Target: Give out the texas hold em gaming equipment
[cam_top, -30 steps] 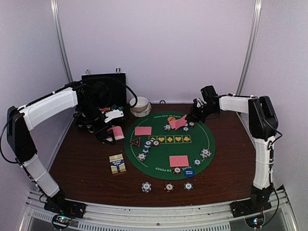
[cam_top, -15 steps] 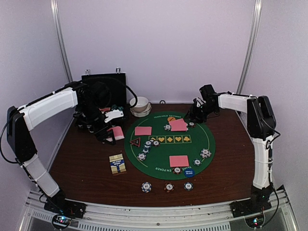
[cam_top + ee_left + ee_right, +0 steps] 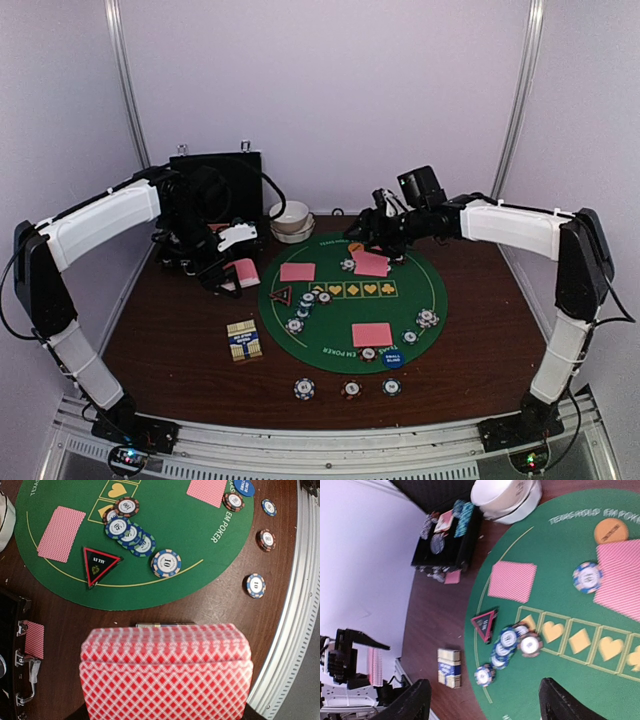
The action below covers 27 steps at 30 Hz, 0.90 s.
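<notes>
My left gripper (image 3: 232, 262) hovers over the wood left of the green mat (image 3: 430, 285), shut on a deck of pink-backed cards (image 3: 165, 675) that hides its fingers. My right gripper (image 3: 377, 232) hangs open and empty above the mat's far edge, beside a flat card pile (image 3: 371, 263) with an orange disc (image 3: 356, 247) behind it. Two more card piles (image 3: 297, 271) (image 3: 372, 334) lie on the mat. A red triangle (image 3: 281, 295) sits by a cluster of striped chips (image 3: 310, 300). The blue disc (image 3: 393, 359) is at the near edge.
Stacked white bowls (image 3: 292, 221) and an open black case (image 3: 215, 180) stand at the back left. A card box (image 3: 244, 340) lies on the wood near the mat. Three chips (image 3: 351, 389) line the front of the table.
The right gripper opened and let go of the tilted card, which now lies flat on the far pile. That arm then swung left. The left arm stayed put.
</notes>
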Each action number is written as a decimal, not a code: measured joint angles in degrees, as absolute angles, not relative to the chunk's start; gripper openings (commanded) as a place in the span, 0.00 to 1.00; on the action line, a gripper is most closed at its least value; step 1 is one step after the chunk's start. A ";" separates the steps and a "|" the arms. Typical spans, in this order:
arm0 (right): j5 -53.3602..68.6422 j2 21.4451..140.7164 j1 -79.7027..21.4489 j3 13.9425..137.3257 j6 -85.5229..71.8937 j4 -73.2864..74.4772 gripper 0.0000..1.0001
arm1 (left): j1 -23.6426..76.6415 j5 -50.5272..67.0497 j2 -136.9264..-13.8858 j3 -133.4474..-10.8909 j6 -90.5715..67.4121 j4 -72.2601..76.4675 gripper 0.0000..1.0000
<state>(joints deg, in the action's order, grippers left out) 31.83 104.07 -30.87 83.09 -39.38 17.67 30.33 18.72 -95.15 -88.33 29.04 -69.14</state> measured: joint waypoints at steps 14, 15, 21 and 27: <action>36.25 105.71 -47.97 78.00 -56.60 -3.66 0.84 | 30.33 19.79 -95.15 -88.77 28.97 -69.14 0.00; 36.29 106.56 -48.53 78.85 -57.34 -4.73 0.84 | 30.33 19.84 -95.15 -88.79 28.95 -69.14 0.00; 36.77 111.66 -50.83 83.20 -60.53 -8.43 0.84 | 30.33 19.90 -95.15 -88.84 28.95 -69.14 0.00; 37.36 114.83 -51.90 85.19 -62.65 -10.00 0.84 | 30.33 20.12 -95.15 -88.84 28.77 -69.14 0.00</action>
